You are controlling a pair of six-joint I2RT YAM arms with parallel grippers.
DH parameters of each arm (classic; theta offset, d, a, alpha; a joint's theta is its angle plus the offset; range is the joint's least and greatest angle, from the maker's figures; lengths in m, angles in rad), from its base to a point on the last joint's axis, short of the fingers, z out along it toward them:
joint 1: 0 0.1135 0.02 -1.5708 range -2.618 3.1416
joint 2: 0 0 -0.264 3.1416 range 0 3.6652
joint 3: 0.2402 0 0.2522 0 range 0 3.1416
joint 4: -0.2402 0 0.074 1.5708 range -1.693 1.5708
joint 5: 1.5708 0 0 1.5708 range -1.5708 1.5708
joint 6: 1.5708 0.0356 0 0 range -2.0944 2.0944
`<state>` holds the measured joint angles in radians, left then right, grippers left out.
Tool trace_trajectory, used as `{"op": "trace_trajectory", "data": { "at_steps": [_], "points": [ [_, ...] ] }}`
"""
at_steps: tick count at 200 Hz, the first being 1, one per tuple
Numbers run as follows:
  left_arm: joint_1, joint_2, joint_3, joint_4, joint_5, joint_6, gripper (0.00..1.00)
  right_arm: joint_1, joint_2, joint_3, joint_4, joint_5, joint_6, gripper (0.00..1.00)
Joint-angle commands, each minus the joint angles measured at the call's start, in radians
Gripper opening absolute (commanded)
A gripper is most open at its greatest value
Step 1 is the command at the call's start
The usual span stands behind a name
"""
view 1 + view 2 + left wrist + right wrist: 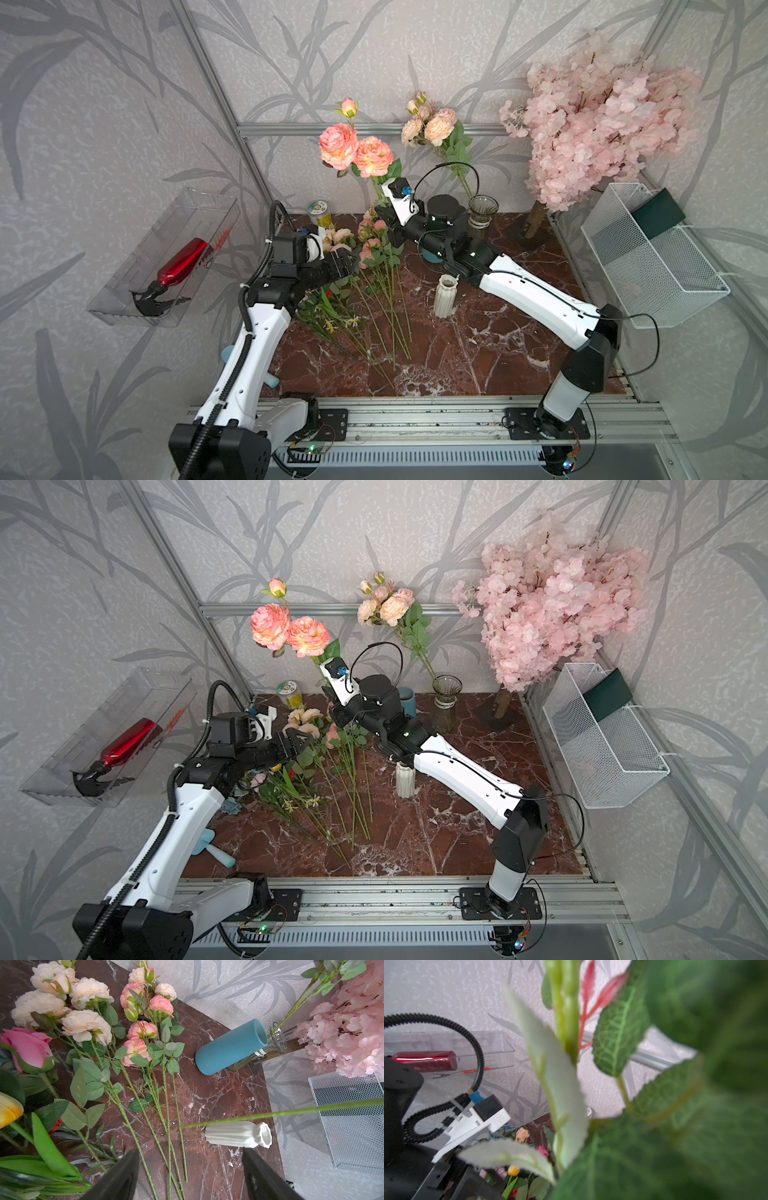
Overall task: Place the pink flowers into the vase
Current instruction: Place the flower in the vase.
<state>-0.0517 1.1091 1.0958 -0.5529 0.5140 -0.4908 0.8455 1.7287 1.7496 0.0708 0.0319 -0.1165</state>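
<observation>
1. Held spray [338, 145]: two full salmon-pink heads and a bud, carried upright over the back of the worktop. The right tool [383, 212] is clamped on the stem just under the leaves. This probably leaves the long bare stem [270, 1115] free below to be threaded into a vase mouth. The stem's tip lies near the foot of the white vase [239, 1134]; whether it touches cannot be told.
2. Placed spray [432, 124]: pale peach heads, with the stem standing in the glass vase [482, 212] at the back edge. This suggests the glass vase is the target, though the blue vase [230, 1047] just beside it and the white vase are also open.
3. Lying sprays [137, 1043]: flat on the worktop, heads toward the back and stems side by side toward the front, so the stems are exposed for picking. The left tool [351, 262] hovers over them with jaws wide apart and empty, likely ready for the next pick.
4. Mixed flowers [332, 320]: small yellow and red ones, beside the lying sprays and partly under the left arm.
5. Worktop [498, 353]: red-brown marble with white veins. It looks hard and smooth, so a light vase may slide or tip if a stem pushes it.
6. Room: grey leaf-pattern walls on an aluminium frame.
   - Blossom tree [594, 120] in the back right corner.
   - Clear tray [199, 220] on the left wall, holding a red bottle [183, 262].
   - Mesh basket [665, 270] on the right wall.
</observation>
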Motion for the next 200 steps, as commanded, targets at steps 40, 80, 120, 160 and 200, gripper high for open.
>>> {"op": "trace_trajectory", "data": {
  "at_steps": [40,80,120,160,200],
  "points": [
    [0.013,-0.012,-0.016,0.010,-0.003,0.003,0.79,-0.053,-0.028,0.119,0.143,0.119,-0.136,0.00],
    [0.020,-0.014,-0.020,0.017,0.006,0.000,0.79,-0.098,0.049,0.277,0.084,0.128,-0.171,0.00],
    [0.025,-0.010,-0.024,0.024,0.014,-0.001,0.79,-0.135,0.098,0.363,0.052,0.154,-0.221,0.00],
    [0.035,0.000,-0.025,0.028,0.024,-0.007,0.79,-0.153,0.151,0.459,-0.014,0.166,-0.253,0.00],
    [0.039,0.002,-0.027,0.035,0.035,-0.011,0.79,-0.164,0.177,0.516,-0.062,0.191,-0.273,0.00]
  ]
}}
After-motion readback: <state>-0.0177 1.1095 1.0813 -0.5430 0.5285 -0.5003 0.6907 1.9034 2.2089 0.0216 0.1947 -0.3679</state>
